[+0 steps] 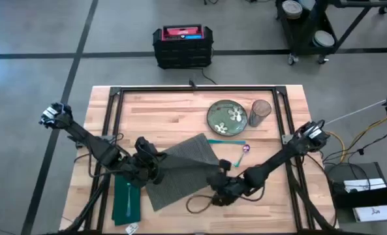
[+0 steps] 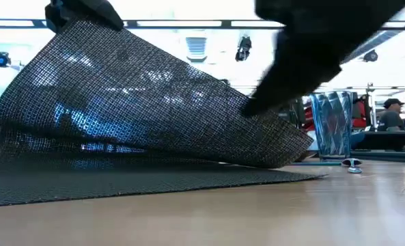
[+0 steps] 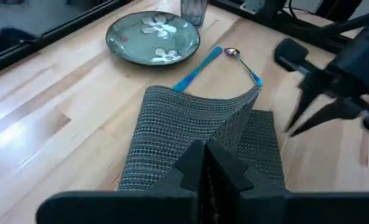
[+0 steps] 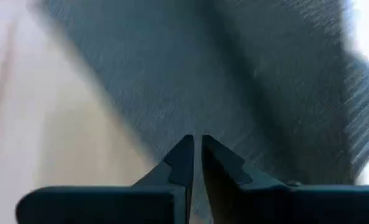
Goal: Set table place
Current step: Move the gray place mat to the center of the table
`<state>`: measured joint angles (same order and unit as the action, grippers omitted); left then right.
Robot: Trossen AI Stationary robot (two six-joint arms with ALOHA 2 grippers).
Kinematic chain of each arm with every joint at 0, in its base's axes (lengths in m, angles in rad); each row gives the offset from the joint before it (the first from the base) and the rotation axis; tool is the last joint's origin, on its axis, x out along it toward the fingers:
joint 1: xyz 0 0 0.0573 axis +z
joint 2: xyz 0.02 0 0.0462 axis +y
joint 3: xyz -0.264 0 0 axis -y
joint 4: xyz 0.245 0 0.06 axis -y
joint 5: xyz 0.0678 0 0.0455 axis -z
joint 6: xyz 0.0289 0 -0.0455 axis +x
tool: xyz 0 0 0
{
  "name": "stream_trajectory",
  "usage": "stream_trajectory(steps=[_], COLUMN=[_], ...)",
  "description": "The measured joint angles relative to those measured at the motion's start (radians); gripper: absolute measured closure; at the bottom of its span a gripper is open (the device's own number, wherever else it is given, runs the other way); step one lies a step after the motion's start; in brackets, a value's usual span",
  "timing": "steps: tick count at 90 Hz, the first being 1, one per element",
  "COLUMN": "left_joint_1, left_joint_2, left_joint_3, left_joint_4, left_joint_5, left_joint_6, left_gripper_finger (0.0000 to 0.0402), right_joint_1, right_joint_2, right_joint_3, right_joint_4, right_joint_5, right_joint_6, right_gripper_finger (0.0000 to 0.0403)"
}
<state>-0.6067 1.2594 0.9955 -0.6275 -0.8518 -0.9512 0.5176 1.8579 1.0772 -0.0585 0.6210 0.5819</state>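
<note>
Left gripper (image 1: 155, 168) closed on placemat (image 1: 183, 166) edge; mat runs diagonally toward nearly closed, empty right gripper (image 1: 220, 189).

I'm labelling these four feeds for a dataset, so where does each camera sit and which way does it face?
High: overhead, straight down on the table, both arms.
Low: tabletop level, looking across; the lifted placemat, a dark arm above.
Left wrist: behind the left gripper, shut on the placemat, facing the plate.
Right wrist: behind the right gripper, facing placemat.
All four share the placemat.
</note>
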Motion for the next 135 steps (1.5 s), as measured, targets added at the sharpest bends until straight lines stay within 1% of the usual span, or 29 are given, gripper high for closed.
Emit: stream_trajectory(steps=[9, 13, 24, 34, 42, 50, 62, 68, 79, 89, 94, 104, 109, 114, 123, 130, 135], left_joint_1=[0.0, 0.0, -0.001, 0.002, 0.006, 0.006, 0.006, 0.005, -0.014, -0.049, -0.071, -0.108, -0.115, -0.117, -0.116, -0.116, -0.116], left_joint_2=[0.0, 0.0, 0.0, 0.0, 0.002, 0.003, 0.003, 0.003, 0.003, 0.003, 0.002, 0.0, -0.004, -0.006, -0.005, 0.0, 0.004], left_joint_3=[0.0, 0.0, 0.0, 0.0, 0.0, -0.002, -0.003, -0.009, -0.049, -0.102, -0.118, -0.126, -0.125, -0.126, -0.128, -0.128, -0.129], left_joint_4=[0.001, 0.003, 0.001, -0.005, -0.019, -0.027, -0.043, -0.056, -0.067, -0.082, -0.102, -0.106, -0.106, -0.107, -0.083, -0.001, 0.067], left_joint_5=[-0.006, -0.02, -0.037, -0.083, -0.092, -0.089, -0.029, 0.013, 0.113, 0.157, 0.142, 0.047, 0.007, 0.002, 0.024, 0.068, 0.078], left_joint_6=[0.0, 0.0, 0.0, 0.0, 0.0, -0.003, -0.031, -0.058, -0.132, -0.231, -0.282, -0.312, -0.311, -0.304, -0.224, -0.127, -0.076], left_gripper_finger=[0.0401, 0.0401, 0.0401, 0.0401, 0.0401, 0.0402, 0.0401, 0.0401, 0.0401, 0.0401, 0.0401, 0.0401, 0.0401, 0.0401, 0.0401, 0.0401, 0.0401], right_joint_1=[-0.029, -0.033, -0.031, 0.0, 0.04, 0.07, 0.102, 0.11, 0.121, 0.125, 0.129, 0.133, 0.133, 0.133, 0.133, 0.133, 0.133], right_joint_2=[0.043, 0.065, 0.098, 0.101, 0.092, 0.073, 0.047, 0.032, 0.012, 0.007, 0.007, 0.006, 0.006, 0.006, 0.006, 0.006, 0.006], right_joint_3=[0.0, -0.001, -0.001, 0.004, 0.008, 0.006, 0.004, 0.002, 0.0, 0.0, 0.0, -0.001, -0.001, -0.001, -0.001, -0.001, -0.001], right_joint_4=[0.002, -0.006, -0.072, -0.131, -0.234, -0.38, -0.547, -0.596, -0.613, -0.613, -0.612, -0.61, -0.605, -0.601, -0.592, -0.59, -0.588], right_joint_5=[-0.001, -0.017, -0.121, -0.225, -0.23, -0.236, -0.235, -0.242, -0.25, -0.257, -0.254, -0.258, -0.259, -0.258, -0.258, -0.254, -0.252], right_joint_6=[0.028, 0.035, 0.033, -0.03, -0.044, -0.046, -0.046, -0.052, -0.084, -0.085, -0.083, -0.08, -0.077, -0.077, -0.077, -0.071, -0.061], right_gripper_finger=[0.0384, 0.0384, 0.0384, 0.0384, 0.0384, 0.0384, 0.0385, 0.0385, 0.0385, 0.0385, 0.0385, 0.0385, 0.0385, 0.0385, 0.0385, 0.0385, 0.0385])
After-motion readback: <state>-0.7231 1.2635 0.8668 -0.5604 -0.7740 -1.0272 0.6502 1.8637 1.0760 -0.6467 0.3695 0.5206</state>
